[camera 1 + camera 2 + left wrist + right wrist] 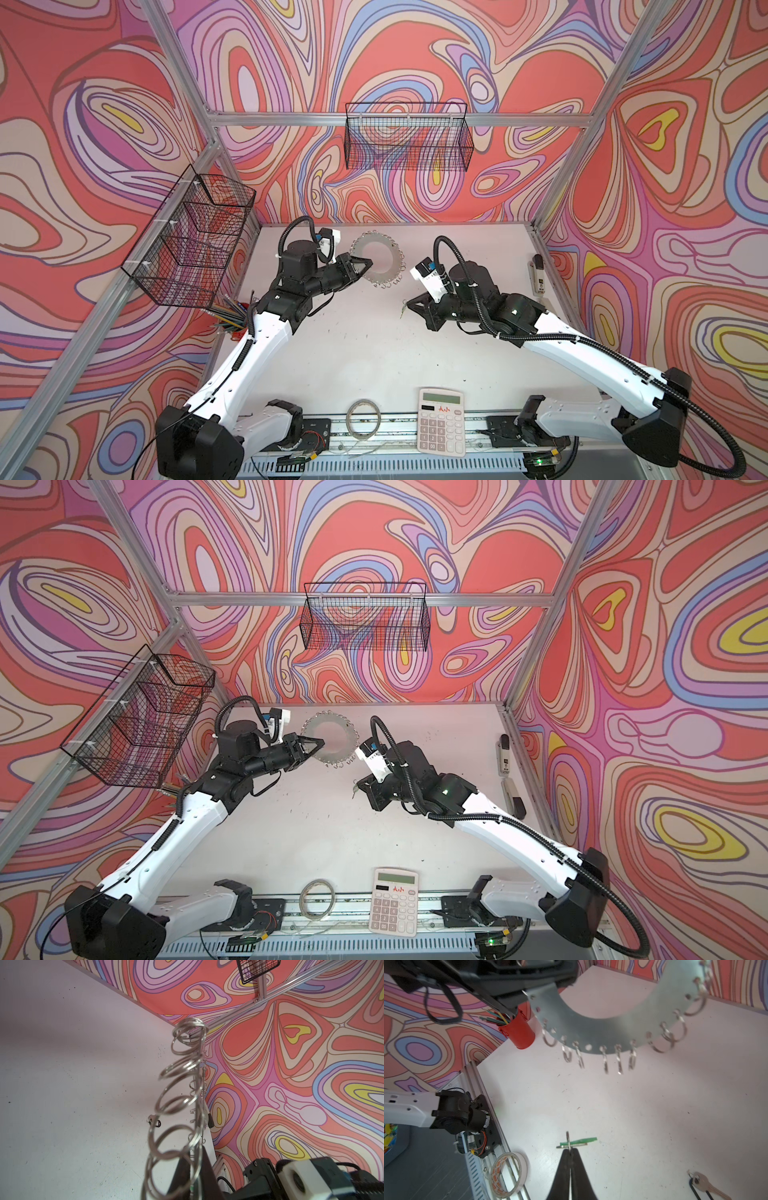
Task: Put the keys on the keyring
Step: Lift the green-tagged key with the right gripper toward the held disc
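My left gripper (366, 262) is shut on the left rim of the keyring (384, 277), a flat silver disc with a big hole and wire loops round its edge. It holds the disc tilted above the back of the table in both top views (332, 759). In the left wrist view the keyring (176, 1101) runs edge-on out from between the fingers (205, 1174). My right gripper (570, 1150) is shut on a silver key with a green tag (581, 1140), below and apart from the loops (591, 1028). A second key with a black tag (704, 1185) lies on the table.
A calculator (440, 419) and a tape roll (363, 417) sit at the front edge. A red cup of pencils (232, 322) stands at the left, beneath a wire basket (187, 241). Another basket (409, 137) hangs on the back rail. Small tools (538, 274) lie at the right edge.
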Motion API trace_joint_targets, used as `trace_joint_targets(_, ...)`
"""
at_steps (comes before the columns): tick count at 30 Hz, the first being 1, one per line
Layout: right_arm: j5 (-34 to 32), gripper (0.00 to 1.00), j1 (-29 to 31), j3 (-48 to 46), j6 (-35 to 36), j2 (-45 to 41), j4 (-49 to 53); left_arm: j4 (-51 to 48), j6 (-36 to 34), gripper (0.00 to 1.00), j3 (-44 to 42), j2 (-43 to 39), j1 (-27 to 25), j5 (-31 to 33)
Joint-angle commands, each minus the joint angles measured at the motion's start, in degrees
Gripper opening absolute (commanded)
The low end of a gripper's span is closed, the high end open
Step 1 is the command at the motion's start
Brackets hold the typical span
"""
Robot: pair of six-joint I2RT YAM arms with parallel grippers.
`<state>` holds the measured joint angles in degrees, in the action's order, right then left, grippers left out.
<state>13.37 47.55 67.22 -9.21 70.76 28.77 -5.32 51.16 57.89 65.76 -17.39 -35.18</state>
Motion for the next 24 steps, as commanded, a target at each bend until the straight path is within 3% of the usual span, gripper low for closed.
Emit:
trace_joint_targets(1,1.2,0.0,1.9,2.7,-1.4,1.9,-0.5,3.6,0.6,0.0,1.6,-2.5,-1.2,4.4)
trace_joint_targets(14,1.4,0.0,2.8,1.7,-6.2,3.4,-8.5,3.7,-2.6,0.0,3.2,-3.7,-3.4,5.2)
trace_joint_targets(24,-1.2,0.0,2.7,0.9,-4.8,3.4,-5.9,4.2,-4.5,0.0,2.1,-5.1,-3.8,4.7)
